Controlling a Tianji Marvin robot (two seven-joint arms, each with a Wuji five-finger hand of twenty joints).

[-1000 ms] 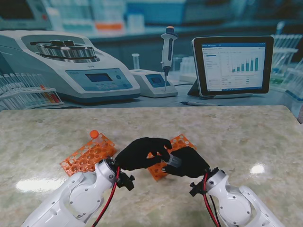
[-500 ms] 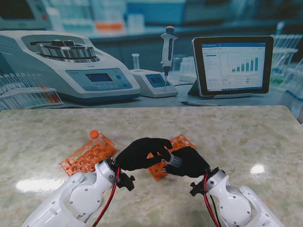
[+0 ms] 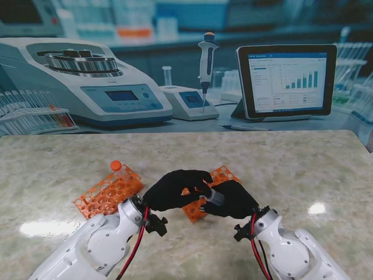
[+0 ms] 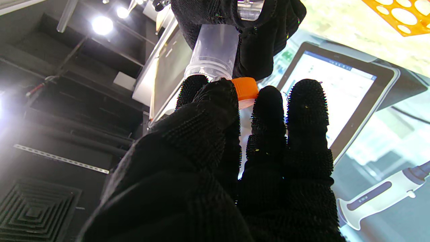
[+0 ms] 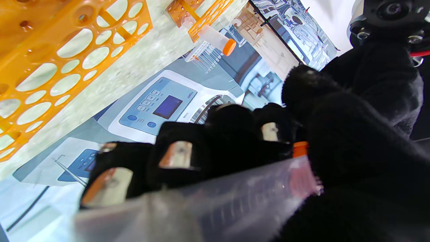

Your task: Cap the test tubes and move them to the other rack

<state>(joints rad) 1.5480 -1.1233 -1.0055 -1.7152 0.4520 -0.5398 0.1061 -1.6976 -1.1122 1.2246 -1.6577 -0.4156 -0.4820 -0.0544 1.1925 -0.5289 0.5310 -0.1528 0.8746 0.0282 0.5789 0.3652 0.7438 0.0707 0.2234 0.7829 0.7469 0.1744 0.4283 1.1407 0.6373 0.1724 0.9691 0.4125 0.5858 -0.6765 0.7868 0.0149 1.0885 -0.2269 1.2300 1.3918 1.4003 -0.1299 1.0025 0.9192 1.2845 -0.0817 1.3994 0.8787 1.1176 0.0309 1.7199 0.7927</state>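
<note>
One clear test tube (image 4: 215,47) was gripped in the right robot hand (image 3: 233,200), its open threaded mouth pointing toward the left robot hand (image 3: 175,189). That left robot hand pinched an orange cap (image 4: 245,89) in its fingertips (image 4: 215,101), right at the tube's rim but off to one side. Both hands hung together over an orange rack (image 3: 218,176) on the tabletop (image 3: 291,169). Beyond the left robot hand, a second orange rack (image 3: 108,191) held one capped tube (image 3: 116,165).
</note>
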